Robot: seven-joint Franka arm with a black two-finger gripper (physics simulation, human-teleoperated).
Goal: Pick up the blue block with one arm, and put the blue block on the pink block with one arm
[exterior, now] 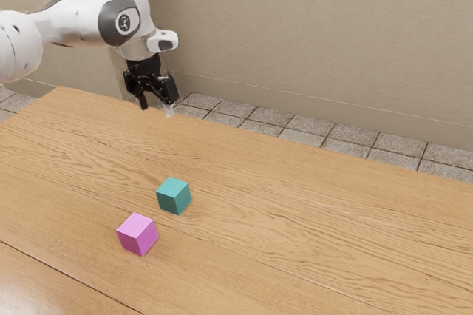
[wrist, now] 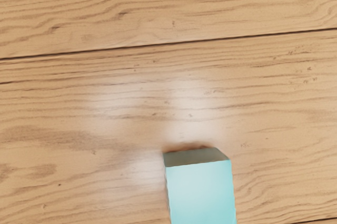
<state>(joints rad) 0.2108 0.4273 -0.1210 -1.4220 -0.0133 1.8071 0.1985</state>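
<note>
End effector (exterior: 155, 108) fingers spread, holding nothing, high above tabletop (exterior: 310, 211) | blue block (exterior: 174, 195) on tabletop, just beside pink block (exterior: 137, 233), not touching

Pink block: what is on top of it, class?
Nothing: the pink block shows a bare top face. The blue block sits on the table beside it, apart. Undersides are hidden.
</note>
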